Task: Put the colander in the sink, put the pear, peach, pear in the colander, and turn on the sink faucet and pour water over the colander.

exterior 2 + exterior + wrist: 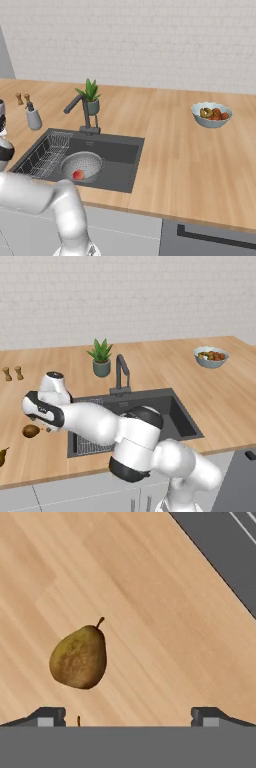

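Sitting already in the sink (125, 150), toward its front edge beside the wire rack (45, 155): the colander (82, 165), with the peach (78, 174) resting inside against its near wall. So, by judgement, first step done and one of three fruits placed. No pear visible inside the colander from the right base view, though part of its bowl hides behind the rim.

Lying on the wooden counter (215, 401), just off the sink's left edge: one pear (31, 431), brown and on its side, stem pointing away. Second pear (3, 456) farther out, near the counter's front edge at the left border of the left base view.

Hovering directly over the nearer pear: the gripper (127, 717), fingers spread wide and holding nothing, the fruit (79, 657) offset toward one fingertip rather than centred between the two. In the left base view, the hand (47, 416) reaching out past the sink's left edge, close above that pear.

Faucet (82, 112) standing at the sink's back edge, spout swung toward the left side, no stream of water visible from it. Colander not clearly under the spout, as far as can be judged.

Left to do, then: both pears picked up and dropped in, tap turned on, water brought over the colander. Roughly a third to halfway along.

Also on the counter: potted plant (90, 97) behind the faucet, fruit bowl (211, 115) toward the right end.
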